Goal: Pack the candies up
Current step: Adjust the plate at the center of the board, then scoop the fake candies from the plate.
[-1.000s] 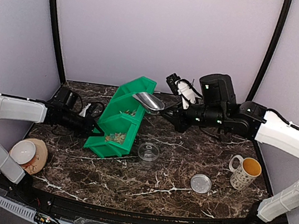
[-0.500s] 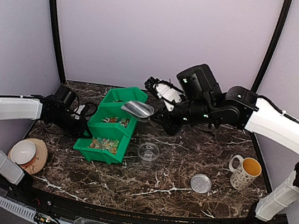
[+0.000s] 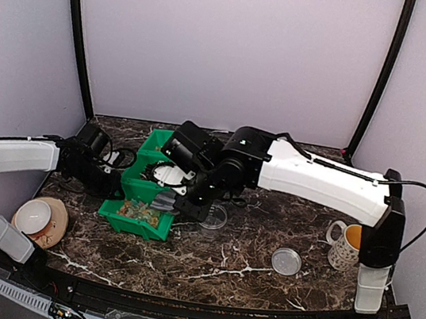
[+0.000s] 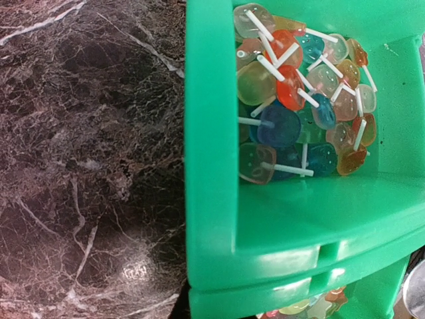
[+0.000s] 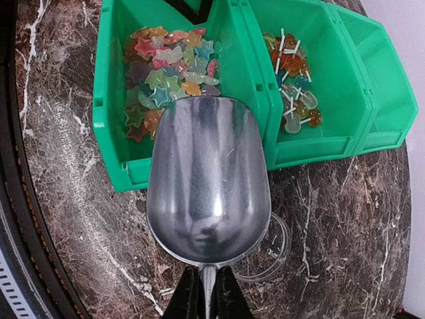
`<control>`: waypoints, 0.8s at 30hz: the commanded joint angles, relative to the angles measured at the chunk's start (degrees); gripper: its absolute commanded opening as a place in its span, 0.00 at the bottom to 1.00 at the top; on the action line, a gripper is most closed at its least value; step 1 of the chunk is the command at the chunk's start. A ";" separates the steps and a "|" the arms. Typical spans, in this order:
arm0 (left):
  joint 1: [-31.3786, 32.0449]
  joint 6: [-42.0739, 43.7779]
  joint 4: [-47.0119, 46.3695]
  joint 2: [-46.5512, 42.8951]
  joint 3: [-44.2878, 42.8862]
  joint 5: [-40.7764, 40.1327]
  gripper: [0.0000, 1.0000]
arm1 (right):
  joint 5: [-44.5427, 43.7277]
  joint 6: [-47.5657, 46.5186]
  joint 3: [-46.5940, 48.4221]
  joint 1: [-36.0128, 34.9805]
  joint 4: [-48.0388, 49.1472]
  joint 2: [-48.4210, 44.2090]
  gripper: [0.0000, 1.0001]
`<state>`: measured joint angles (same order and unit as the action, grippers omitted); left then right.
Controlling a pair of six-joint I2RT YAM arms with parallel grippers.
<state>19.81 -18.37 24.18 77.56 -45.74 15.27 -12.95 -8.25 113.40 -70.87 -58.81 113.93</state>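
Candies (image 5: pixel 166 86) all lie in the bin (image 5: pixel 106 113); scoop (image 5: pixel 209 179) empty above them, handle pinched by right gripper (image 5: pixel 207 292); left gripper (image 3: pixel 116 181) pressed onto bin wall, I judge; tub (image 3: pixel 212 217) looks empty; nothing packed yet.

Quick count: one bin (image 3: pixel 132 225) with three compartments (image 5: pixel 384 80), candies (image 5: pixel 166 73) in all three, too many to count. One scoop (image 5: pixel 209 179), mug (image 3: pixel 348 246), tub (image 3: pixel 214 218), lid (image 3: pixel 287 261), bowl (image 3: pixel 33 215).

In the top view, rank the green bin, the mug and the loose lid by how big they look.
Largest to smallest:
1. green bin
2. mug
3. lid
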 commanded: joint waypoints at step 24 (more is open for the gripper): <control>3.17 2.48 -3.93 -4.24 -3.26 -7.66 0.00 | -11.27 -5.66 16.30 -4.40 -6.83 17.37 0.00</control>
<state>22.44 -16.51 26.89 77.56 -45.74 7.14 -19.66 -12.34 126.34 -73.63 -65.36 128.79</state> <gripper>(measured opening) 0.104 0.083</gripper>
